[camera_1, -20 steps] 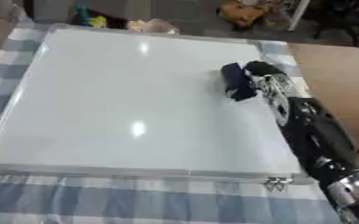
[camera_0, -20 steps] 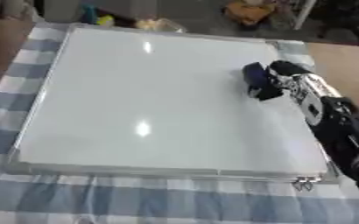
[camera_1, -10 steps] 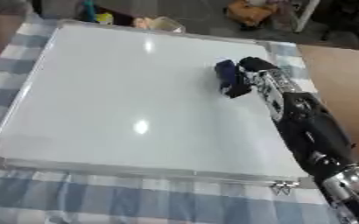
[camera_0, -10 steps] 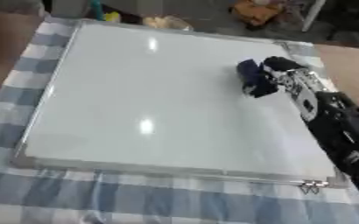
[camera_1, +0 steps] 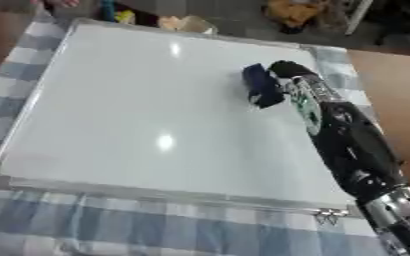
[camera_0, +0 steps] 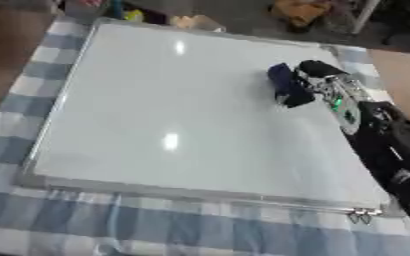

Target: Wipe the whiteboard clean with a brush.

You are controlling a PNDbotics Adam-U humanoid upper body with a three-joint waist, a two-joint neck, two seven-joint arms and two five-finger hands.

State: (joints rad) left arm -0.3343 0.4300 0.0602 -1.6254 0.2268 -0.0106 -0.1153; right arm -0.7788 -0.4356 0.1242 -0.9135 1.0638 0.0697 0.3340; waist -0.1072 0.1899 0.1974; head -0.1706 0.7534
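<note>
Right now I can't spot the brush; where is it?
The dark blue brush lies on the whiteboard, in its far right part, held by the right hand.

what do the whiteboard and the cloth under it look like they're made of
Whiteboard: a glossy white coated panel, judging by the bright light glints on it, in a thin silvery frame that looks like metal. Tablecloth: soft woven fabric in a blue-and-white check, slightly rumpled along the near edge.

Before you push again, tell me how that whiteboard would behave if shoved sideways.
The whiteboard looks like a stiff, flat framed panel, so it should move as one piece. It lies on a checked cloth, which might bunch or slide with it. Its glossy surface probably lets the blue brush in the right hand glide easily.
</note>
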